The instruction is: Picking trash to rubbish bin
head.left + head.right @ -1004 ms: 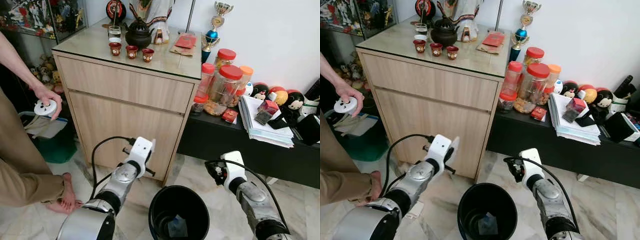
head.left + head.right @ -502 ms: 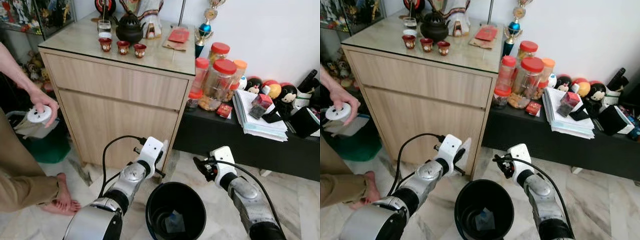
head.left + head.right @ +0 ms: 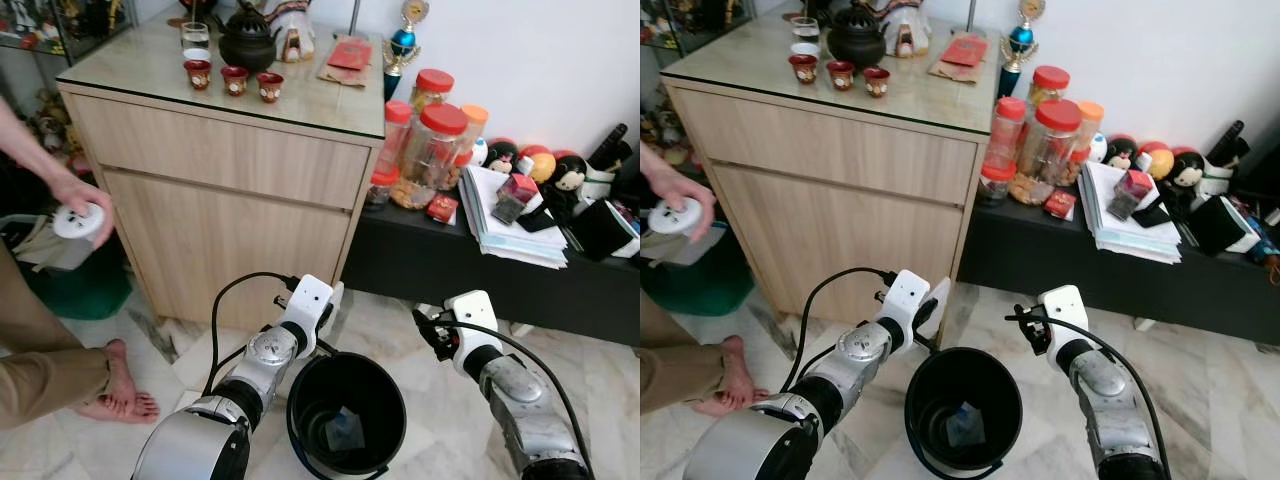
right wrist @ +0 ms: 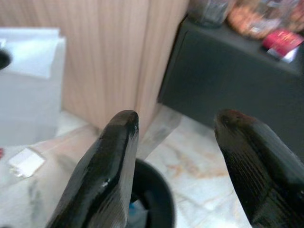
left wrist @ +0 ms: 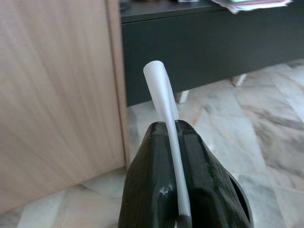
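White flat trash piece (image 5: 164,102) clamped in left gripper (image 5: 178,166); black bin (image 3: 345,412) just below it; right gripper (image 4: 178,137) fingers apart beside bin.

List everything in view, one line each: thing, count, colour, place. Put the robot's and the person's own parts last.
Rubbish bin: one, black, on the marble floor between the arms, a scrap lying inside.
White strip: one, clamped in the left pincer.
Cabinet: one, light wood, behind the bin.
Teapot: one, dark, on the cabinet.
Small cups: three, red, in front of the teapot.
Red packet: one, on the cabinet.
Jars: several, red and orange lids, on the low black bench.
Paper stack: one, white, on the bench.
Person's hand: holds a white round object.
Left pincer: shut on the strip.
Right pincer: open, beside the bin.
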Tool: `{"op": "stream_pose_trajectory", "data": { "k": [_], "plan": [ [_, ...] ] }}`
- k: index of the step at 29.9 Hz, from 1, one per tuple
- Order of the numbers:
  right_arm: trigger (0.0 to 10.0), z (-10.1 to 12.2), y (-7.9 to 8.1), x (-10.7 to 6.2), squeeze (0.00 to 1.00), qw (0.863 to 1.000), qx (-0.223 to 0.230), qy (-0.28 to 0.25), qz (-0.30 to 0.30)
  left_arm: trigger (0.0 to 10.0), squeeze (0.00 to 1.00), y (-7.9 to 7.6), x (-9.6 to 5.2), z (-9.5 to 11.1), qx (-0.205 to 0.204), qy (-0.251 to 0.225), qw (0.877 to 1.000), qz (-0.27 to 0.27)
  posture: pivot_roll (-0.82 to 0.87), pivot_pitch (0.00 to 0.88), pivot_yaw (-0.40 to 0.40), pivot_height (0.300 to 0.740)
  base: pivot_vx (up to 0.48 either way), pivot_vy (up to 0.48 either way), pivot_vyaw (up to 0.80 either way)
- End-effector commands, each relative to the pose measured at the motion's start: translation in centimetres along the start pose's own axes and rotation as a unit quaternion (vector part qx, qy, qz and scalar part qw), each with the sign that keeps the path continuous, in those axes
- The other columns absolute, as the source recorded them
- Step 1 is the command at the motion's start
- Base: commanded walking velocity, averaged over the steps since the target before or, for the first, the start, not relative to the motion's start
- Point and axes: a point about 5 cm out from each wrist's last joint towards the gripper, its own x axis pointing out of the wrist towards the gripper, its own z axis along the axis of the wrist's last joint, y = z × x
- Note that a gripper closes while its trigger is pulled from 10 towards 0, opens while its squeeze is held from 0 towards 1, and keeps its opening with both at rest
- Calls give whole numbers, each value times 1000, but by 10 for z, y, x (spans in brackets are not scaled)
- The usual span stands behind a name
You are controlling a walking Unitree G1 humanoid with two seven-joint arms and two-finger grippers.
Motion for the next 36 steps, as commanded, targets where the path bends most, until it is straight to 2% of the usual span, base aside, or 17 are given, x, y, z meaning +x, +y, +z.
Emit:
{"op": "stream_pose_trajectory", "data": {
  "k": [1,5,7,12,14,15,18,21,24,29,34,36],
  "plan": [
    [10000,2,1,0,0,1000,0,-5,2,10000,0,3,-1,1,-9,-13,1000,19,-12,126,-175,740,0,0,0],
    [10000,-2,7,2,0,1000,7,-4,12,10000,0,9,-6,-6,-9,-18,999,41,7,118,-168,740,0,0,0],
    [10000,-4,11,4,0,1000,12,-4,17,10000,0,19,-15,-19,-14,-13,997,73,20,108,-161,740,0,0,0],
    [10000,-8,16,7,0,1000,4,9,22,10000,0,28,-25,-34,-24,2,994,106,44,94,-161,740,0,0,0],
    [10000,-30,13,10,0,998,4,62,-3,10000,0,33,-41,-60,-37,40,989,136,73,77,-162,740,0,0,0],
    [10000,-30,13,10,0,998,4,62,-3,10000,0,33,-41,-60,-37,40,989,136,73,77,-162,740,0,0,0],
    [10000,-53,3,4,0,994,14,106,-37,10000,0,32,-54,-81,-41,72,985,149,91,60,-165,740,0,0,0],
    [10000,-68,-3,-4,0,989,28,135,-61,10000,0,30,-60,-90,-42,84,984,154,102,54,-168,740,0,0,0],
    [10000,-79,-9,-10,0,984,48,149,-85,10000,0,29,-60,-90,-39,86,983,155,116,47,-167,740,0,0,0],
    [10000,-78,-14,-11,0,981,77,131,-117,10000,0,30,-55,-83,-34,76,984,156,119,33,-148,740,0,0,0],
    [10000,-76,-13,-8,0,982,86,120,-121,10000,0,35,-50,-73,-22,64,986,153,133,28,-118,740,0,0,0],
    [10000,-74,-10,-5,0,981,98,112,-124,10000,0,42,-47,-65,-9,53,987,152,152,29,-96,740,0,0,0]
  ]
}}
